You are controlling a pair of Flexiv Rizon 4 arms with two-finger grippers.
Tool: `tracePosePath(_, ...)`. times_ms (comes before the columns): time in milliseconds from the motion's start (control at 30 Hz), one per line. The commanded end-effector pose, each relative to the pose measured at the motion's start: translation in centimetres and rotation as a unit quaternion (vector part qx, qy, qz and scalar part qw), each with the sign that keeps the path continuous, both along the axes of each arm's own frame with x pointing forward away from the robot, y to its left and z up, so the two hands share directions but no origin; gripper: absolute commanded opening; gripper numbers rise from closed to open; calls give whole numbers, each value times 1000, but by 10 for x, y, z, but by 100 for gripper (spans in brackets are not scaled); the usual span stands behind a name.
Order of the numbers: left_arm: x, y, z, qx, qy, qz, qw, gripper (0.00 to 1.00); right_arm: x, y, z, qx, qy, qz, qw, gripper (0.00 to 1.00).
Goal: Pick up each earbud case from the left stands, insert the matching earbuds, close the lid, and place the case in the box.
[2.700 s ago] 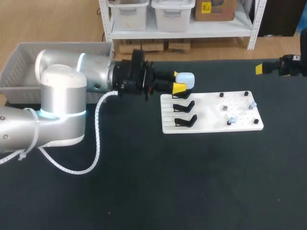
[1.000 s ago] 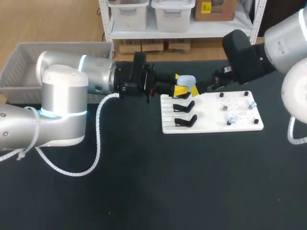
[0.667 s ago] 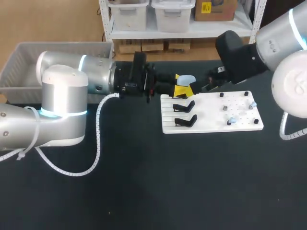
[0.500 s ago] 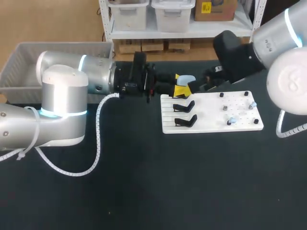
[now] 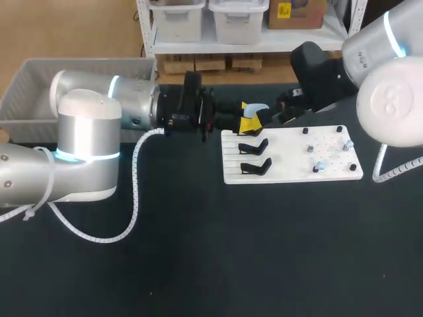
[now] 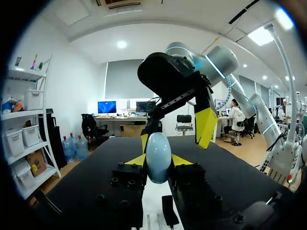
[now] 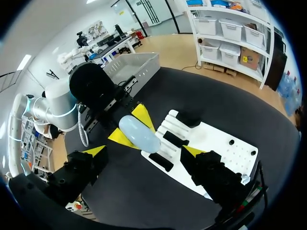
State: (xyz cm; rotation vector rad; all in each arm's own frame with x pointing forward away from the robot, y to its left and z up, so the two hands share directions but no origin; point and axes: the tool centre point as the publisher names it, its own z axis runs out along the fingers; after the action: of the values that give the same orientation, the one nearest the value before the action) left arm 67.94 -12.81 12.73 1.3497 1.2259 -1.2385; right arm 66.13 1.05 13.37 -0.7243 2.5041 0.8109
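At the board's (image 5: pixel 291 155) far left corner, left gripper (image 5: pixel 246 113) clamps the case (image 6: pixel 158 153). Right gripper (image 7: pixel 145 152) spread wide around it (contact unclear).

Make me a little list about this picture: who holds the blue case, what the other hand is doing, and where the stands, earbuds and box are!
earbud case: light blue, held in the air above the white board's far edge
left gripper: shut on the earbud case
right gripper: open, fingers spread wide, close to the case
black stands: three in a row on the board, all empty
earbuds: two small pale ones among the board's pegs
gray box: far left, behind the left arm
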Motion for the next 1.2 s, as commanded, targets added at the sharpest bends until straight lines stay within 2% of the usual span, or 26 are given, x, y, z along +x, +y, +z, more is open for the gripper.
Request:
tracePosePath(33,-1,0,-1,-2,-1,1,1000,0,4,-1,-2,-1,2,-2,1000,100)
tracePosePath(1000,-1,0,-1,-2,-1,1,1000,0,19,-10,-6,-5,3,-29,1000,100)
tracePosePath(1200,-1,0,-1,-2,-1,1,1000,0,23,-12,0,-4,-4,-34,999,100)
